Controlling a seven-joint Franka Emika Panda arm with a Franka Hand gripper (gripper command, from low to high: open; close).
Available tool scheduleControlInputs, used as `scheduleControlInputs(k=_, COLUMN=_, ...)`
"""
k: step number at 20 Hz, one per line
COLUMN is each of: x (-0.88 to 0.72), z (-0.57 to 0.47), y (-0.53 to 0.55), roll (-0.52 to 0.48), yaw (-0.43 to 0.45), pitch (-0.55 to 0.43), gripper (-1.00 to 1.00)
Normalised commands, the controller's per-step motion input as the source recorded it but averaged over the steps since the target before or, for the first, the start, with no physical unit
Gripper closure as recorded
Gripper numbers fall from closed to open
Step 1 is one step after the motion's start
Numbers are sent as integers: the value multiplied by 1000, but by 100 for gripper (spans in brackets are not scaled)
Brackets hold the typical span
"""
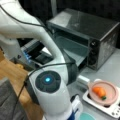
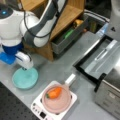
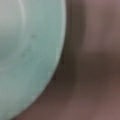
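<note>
One teal plate [image 2: 25,78] is seen low at a front view's left, on the grey table [image 2: 57,67], directly beneath the gripper [image 2: 25,68]; jaw state cannot be told. Rightward, a carrot [image 2: 54,92] is cradled in a pink pan [image 2: 57,104], then the toaster oven [image 2: 103,62], its door left lowered.

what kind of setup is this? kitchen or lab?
Likely a mock kitchen on a lab bench: toaster oven with its door open, a carrot in a pink pan on a small stove, gripper over a teal plate.
</note>
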Motion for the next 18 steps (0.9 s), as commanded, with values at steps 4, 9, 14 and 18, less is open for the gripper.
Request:
scheduleControlInputs(k=4, x=284, z=-102, y=-133, roll=177, yaw=-60, pitch=-32, gripper=-100)
scheduleControlInputs(k=9, x=307, z=-156, y=-159, roll=165, yaw=-20, pitch=-39, gripper=-100)
scheduleControlInputs(k=14, x=272, z=-43, y=-168, roll=159, yaw=11, pitch=9, gripper=100)
scheduleControlInputs(k=18, x=240, z=24, y=-114, roll=159, yaw=14, pitch=43, gripper=100)
